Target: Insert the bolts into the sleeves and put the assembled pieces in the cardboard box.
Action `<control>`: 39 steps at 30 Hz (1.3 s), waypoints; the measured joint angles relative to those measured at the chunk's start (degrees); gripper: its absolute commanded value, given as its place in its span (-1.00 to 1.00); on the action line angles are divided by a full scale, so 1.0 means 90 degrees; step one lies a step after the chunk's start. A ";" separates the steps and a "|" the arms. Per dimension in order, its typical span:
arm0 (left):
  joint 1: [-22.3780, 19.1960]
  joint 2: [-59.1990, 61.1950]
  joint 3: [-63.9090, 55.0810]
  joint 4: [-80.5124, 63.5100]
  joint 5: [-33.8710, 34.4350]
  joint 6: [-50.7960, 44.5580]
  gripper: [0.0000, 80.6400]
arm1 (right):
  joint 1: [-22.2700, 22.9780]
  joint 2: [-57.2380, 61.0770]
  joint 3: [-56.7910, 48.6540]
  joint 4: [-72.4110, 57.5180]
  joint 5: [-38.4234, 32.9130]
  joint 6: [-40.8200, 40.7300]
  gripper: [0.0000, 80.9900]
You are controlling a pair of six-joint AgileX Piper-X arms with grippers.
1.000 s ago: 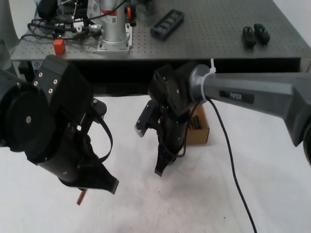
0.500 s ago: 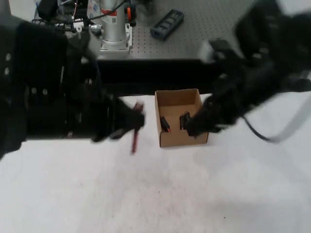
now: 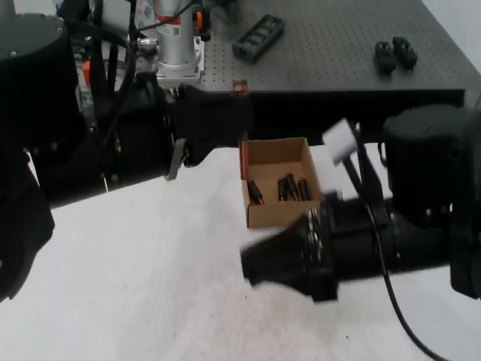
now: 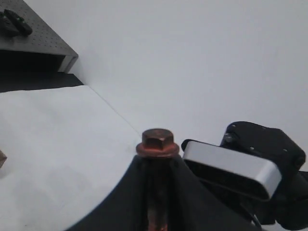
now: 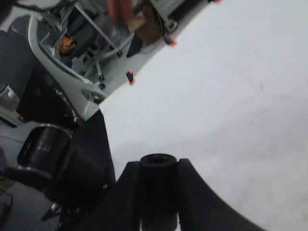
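My left gripper (image 3: 225,124) is shut on a copper bolt (image 3: 240,88) just left of the cardboard box (image 3: 274,154). In the left wrist view the bolt's hex head (image 4: 157,142) sticks out from between the fingers of the left gripper (image 4: 157,163). My right gripper (image 3: 254,265) lies low in front of the box, pointing left. It is shut on a black sleeve (image 5: 158,185), whose open end shows between the fingers of the right gripper (image 5: 158,166). Several black assembled pieces (image 3: 289,188) lie inside the box.
White cloth (image 3: 150,286) covers the near surface. Behind it is a perforated metal bench (image 3: 331,68) with a metal post (image 3: 176,45), a black tray (image 3: 258,36) and two small black parts (image 3: 394,53). The right arm's wrist camera (image 4: 231,166) shows close to the bolt.
The left arm has swung up from the front left with the bolt to beside the box. The right arm has left the box and dropped to the front, now pointing left.
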 measured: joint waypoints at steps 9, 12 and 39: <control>0.0000 0.0000 0.0000 -0.0066 0.0095 -0.0016 -0.98 | 0.0005 0.0000 0.0000 -0.0681 0.0209 0.0276 -0.96; 0.0000 0.0000 0.0000 -0.0066 0.0137 -0.0016 -0.98 | 0.0020 0.0000 0.0000 -0.0696 0.0283 0.0288 -0.96; 0.0000 0.0000 0.0000 -0.0178 0.0186 0.0051 -0.98 | 0.0016 -0.0210 0.0022 -0.0983 0.0464 0.0322 -0.96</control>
